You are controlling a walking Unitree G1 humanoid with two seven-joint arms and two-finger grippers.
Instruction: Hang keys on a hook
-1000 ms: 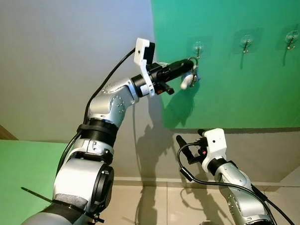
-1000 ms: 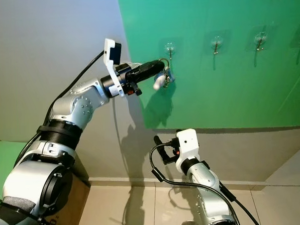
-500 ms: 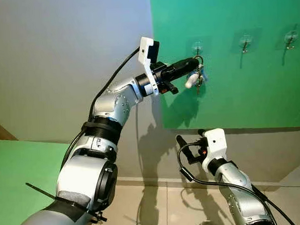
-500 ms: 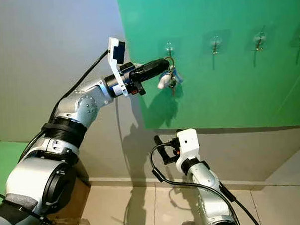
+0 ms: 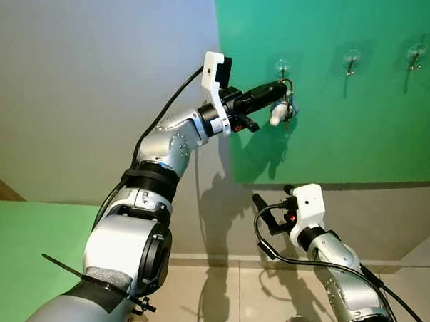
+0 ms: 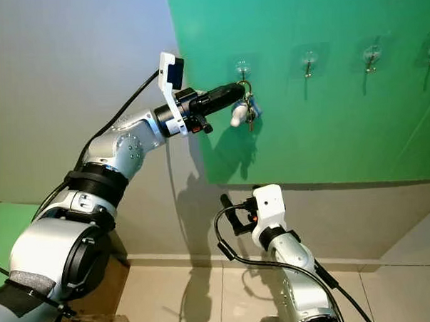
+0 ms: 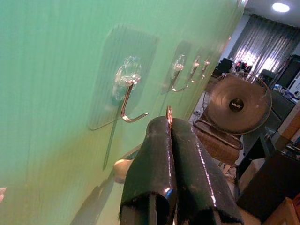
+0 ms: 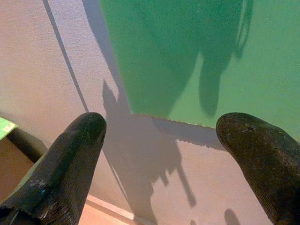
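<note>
Fingers pinch the keys at the hook

Fingers [image 7: 164, 159] of our left gripper [image 5: 275, 93] are pressed together on the keys [image 5: 284, 112], raised against the green board [image 5: 342, 141]. We see the bunch dangling, long axis downward, just beside the leftmost hook [image 7: 130, 105]. Our right gripper [image 5: 272, 201] hangs low, fingers spread wide.

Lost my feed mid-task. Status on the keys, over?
Left claw shut on key ring, beside the leftmost hook. Keys dangle below, ring not yet hooked. Right claw open, idle low. Nothing in the way.
</note>
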